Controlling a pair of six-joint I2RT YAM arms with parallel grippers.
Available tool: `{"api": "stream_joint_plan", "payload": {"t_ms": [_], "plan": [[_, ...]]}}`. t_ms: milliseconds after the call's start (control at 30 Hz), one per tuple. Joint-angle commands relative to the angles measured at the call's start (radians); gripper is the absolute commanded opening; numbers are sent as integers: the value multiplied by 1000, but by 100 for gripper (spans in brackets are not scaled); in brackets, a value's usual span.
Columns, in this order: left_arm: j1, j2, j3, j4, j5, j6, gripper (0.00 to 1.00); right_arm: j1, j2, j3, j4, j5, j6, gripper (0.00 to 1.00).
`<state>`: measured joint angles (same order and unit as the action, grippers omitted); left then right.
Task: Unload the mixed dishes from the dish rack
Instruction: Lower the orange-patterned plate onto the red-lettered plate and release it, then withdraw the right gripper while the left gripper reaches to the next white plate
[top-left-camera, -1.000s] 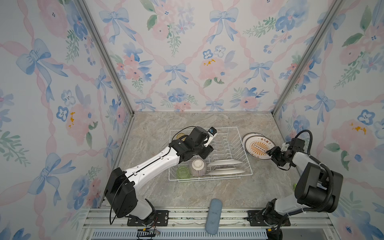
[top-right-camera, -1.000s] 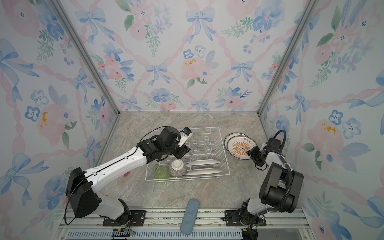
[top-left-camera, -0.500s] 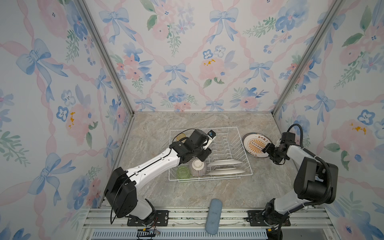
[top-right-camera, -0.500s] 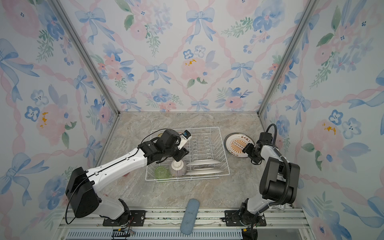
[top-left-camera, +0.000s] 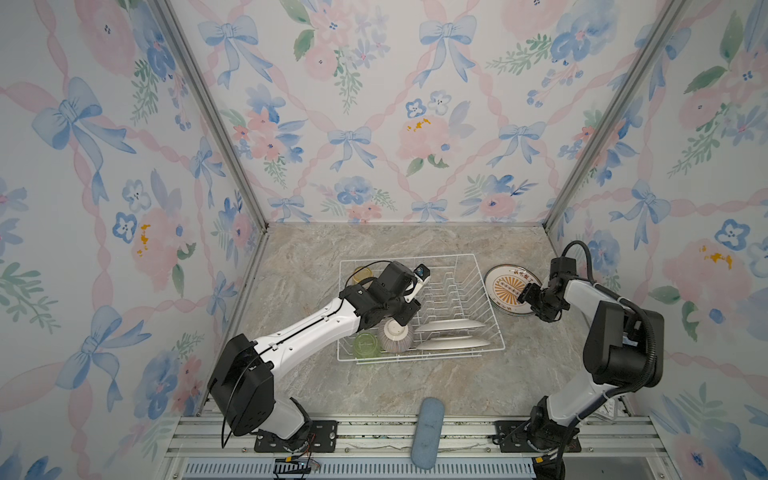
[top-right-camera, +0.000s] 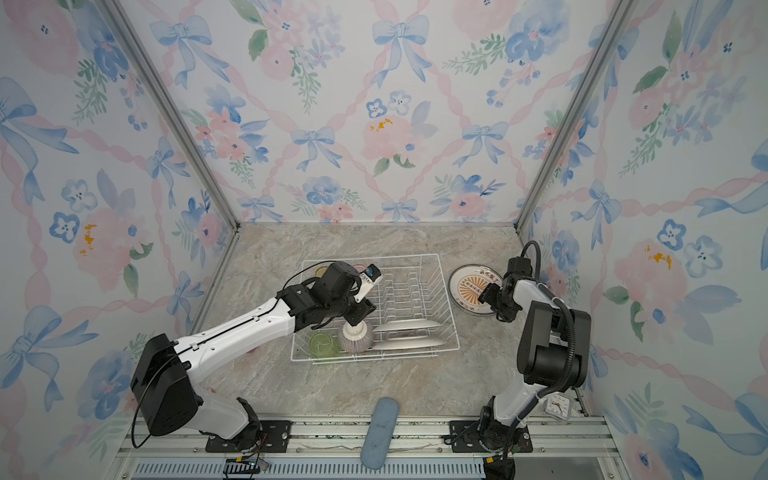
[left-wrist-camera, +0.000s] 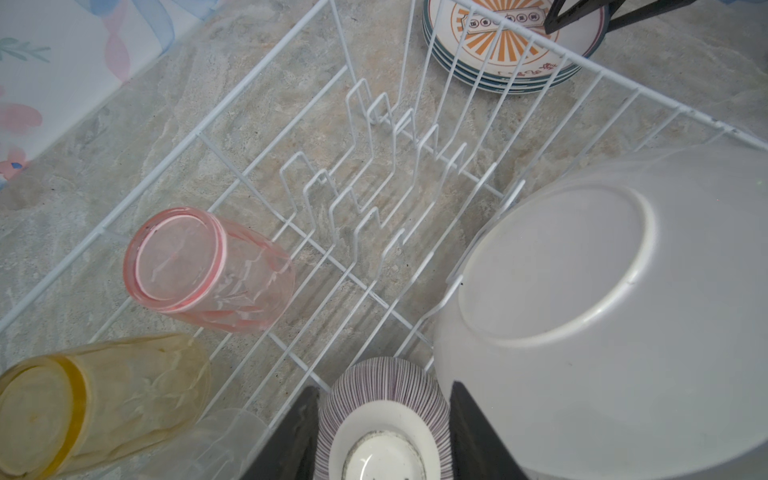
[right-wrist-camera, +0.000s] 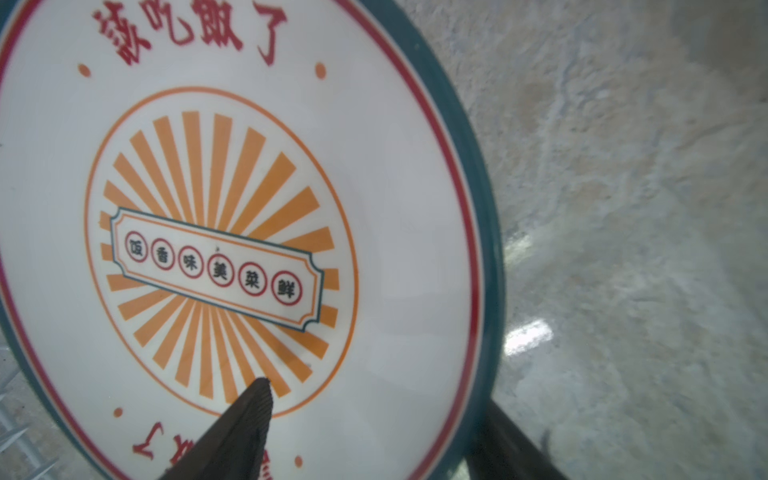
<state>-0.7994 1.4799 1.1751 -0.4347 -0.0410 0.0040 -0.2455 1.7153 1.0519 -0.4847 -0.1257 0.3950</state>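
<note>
The white wire dish rack (top-left-camera: 440, 256) (top-right-camera: 399, 256) holds an upturned pink-striped bowl (top-left-camera: 394, 334) (left-wrist-camera: 386, 415). My left gripper (top-left-camera: 399, 318) (left-wrist-camera: 384, 386) is part open just above the bowl. A green tumbler (top-left-camera: 365, 345) stands beside the bowl. Yellow (left-wrist-camera: 95, 395), pink (left-wrist-camera: 199, 270) and clear (left-wrist-camera: 216, 440) tumblers are further along the rack. Two plates (top-left-camera: 451, 325) stand on edge in the slots. A stack of plates (top-left-camera: 505, 286) (right-wrist-camera: 232, 232) lies on the table right of the rack. My right gripper (top-left-camera: 524, 296) (right-wrist-camera: 376, 395) is open, straddling the stack's rim.
A blue oblong pad (top-left-camera: 428, 432) lies on the front rail. A small clock (top-right-camera: 557, 405) sits by the right arm's base. Flowered walls close in the marble table (top-left-camera: 374, 395) on three sides, and the right wall is near the plate stack.
The right gripper's jaws have widened and the top plate now lies flat on the stack. The left gripper has sunk a little lower over the striped bowl.
</note>
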Motion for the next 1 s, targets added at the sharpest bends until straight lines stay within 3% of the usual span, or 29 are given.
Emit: {"api": "stream_joint_plan", "payload": {"t_ms": [0,167,533,733,967], "plan": [[-6,-36,-12,4,-5,21,46,9,2,21,-53,15,-29,73],[-9,-40,0,4,16,23,46,-5,-54,-5,-66,9,-42,74],[-72,-42,93,-2,59,61,44,-41,-365,-16,-163,-100,-96,74],[-146,-12,150,-46,6,102,45,26,-535,-29,-186,-150,-106,75],[-235,48,214,-108,-116,122,46,129,-632,-1,-233,-141,-107,75]]}}
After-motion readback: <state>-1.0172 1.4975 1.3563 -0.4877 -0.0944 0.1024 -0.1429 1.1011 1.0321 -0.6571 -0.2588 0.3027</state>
